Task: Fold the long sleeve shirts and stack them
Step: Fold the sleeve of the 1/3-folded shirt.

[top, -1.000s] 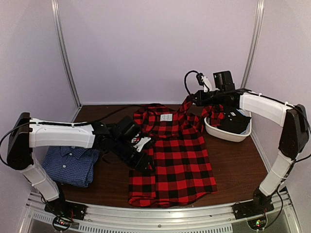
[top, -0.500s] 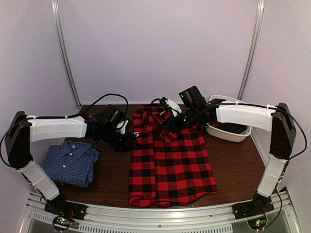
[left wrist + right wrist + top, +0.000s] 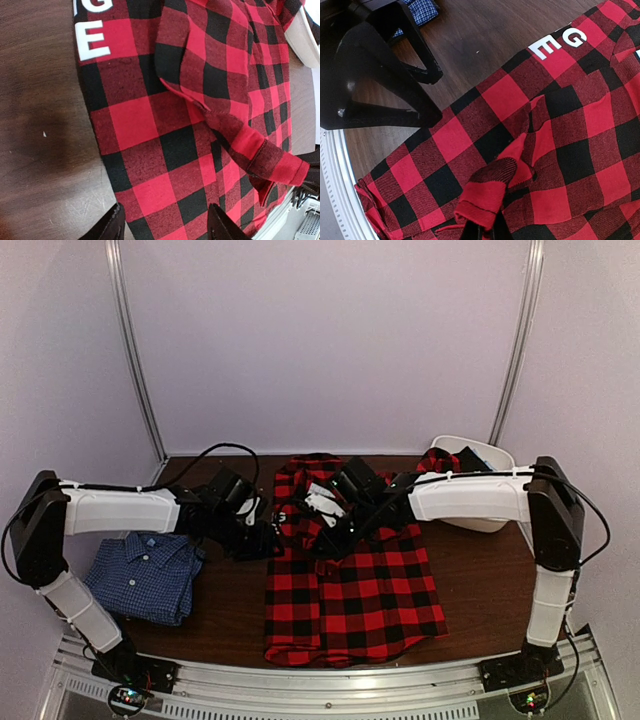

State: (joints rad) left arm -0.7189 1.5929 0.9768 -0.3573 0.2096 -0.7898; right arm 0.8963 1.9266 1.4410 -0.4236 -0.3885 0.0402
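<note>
Risk at the sleeve fold: the right tool (image 3: 482, 232) is clenched on the cuff (image 3: 487, 195) of the red-and-black plaid shirt (image 3: 350, 590), and only a narrow bite of fabric shows between its fingers. A slip would likely drop the sleeve in a bunch rather than flat. The sleeve rises as a twisted ridge over the shirt's body, so a further pull could drag the body askew and undo its squared outline. The left tool (image 3: 165, 227) is released, jaws apart, and pins nothing; it is judged to give no hold against such a drag. Both tools stand close together in the overhead view, so a careless crossing could bring them into contact.

The plaid shirt lies spread at the middle of the tabletop (image 3: 480, 570), white lettering (image 3: 555, 42) near its left edge. The right tool sits over the upper body of the shirt with the cuff in its grip. The left tool hangs just above the shirt's left edge, one finger over bare wood and one over plaid. The blue check shirt (image 3: 145, 580) lies folded near the left arm's base, well apart from both tools.
</note>
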